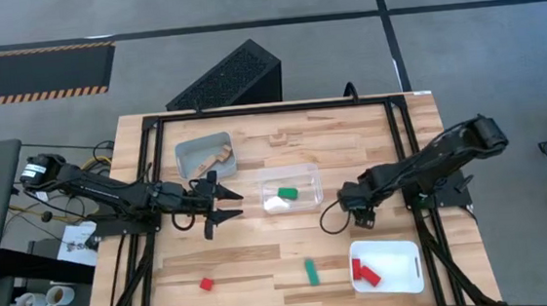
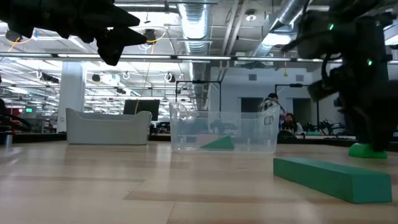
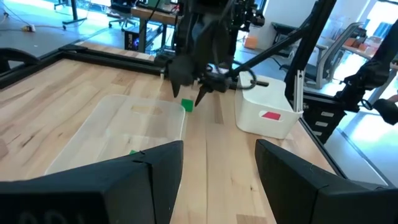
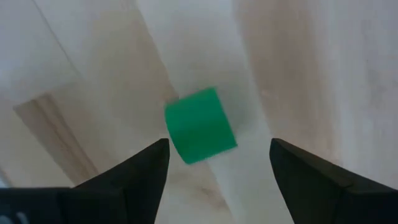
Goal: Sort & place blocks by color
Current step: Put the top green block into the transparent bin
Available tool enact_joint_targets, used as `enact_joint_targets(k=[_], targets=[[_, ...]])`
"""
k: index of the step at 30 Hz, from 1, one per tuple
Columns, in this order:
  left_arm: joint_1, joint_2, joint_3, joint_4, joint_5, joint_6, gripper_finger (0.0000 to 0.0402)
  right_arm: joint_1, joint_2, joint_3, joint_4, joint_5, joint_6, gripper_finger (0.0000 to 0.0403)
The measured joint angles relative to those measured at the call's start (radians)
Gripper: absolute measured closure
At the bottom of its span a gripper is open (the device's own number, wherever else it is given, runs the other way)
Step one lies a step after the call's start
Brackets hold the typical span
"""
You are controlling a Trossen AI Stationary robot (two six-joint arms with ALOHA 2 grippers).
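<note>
Our left gripper (image 1: pixel 221 206) hovers with jaws parted and empty just beside the clear tray (image 1: pixel 307 175); ahead of it, our right gripper (image 1: pixel 362 214) stands wide open, holding nothing, directly over the small green cube (image 4: pixel 199 126). The cube lies between and just below the fingers (image 4: pixel 121 186), squarish with no long axis; the right arm is far nearer.

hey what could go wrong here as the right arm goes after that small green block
1. The right gripper hangs open over the small green block, which sits skewed to the fingers; closing now might twist it or squeeze it out.
2. That block lies close to the clear container and the white tray, so a nudged block may slide against either wall.
3. The left gripper waits open beside the clear container; carrying the block there may crowd it.
</note>
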Motion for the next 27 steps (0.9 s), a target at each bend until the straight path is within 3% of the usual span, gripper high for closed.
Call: enact_joint_targets(k=[5, 11, 15, 20, 27], targets=[[0.000, 0.000, 0.000, -0.004, 0.001, 0.000, 0.0215, -0.036, 0.115, 0.008, 0.017, -0.024, -0.083, 0.0103], [0.000, 0.000, 0.000, -0.005, 0.001, 0.000, 0.0215, -0.062, 0.141, 0.012, 0.039, -0.055, -0.152, 0.0112], [0.000, 0.000, 0.000, -0.005, 0.001, 0.003, 0.0215, -0.063, 0.118, 0.019, 0.050, -0.051, -0.168, 0.0164], [0.000, 0.000, 0.000, -0.005, 0.001, 0.003, 0.0215, -0.074, 0.072, 0.015, 0.059, -0.040, -0.163, 0.0287], [0.000, 0.000, 0.000, -0.003, 0.001, 0.002, 0.0215, -0.087, -0.085, 0.076, 0.068, 0.021, -0.136, 0.0292]])
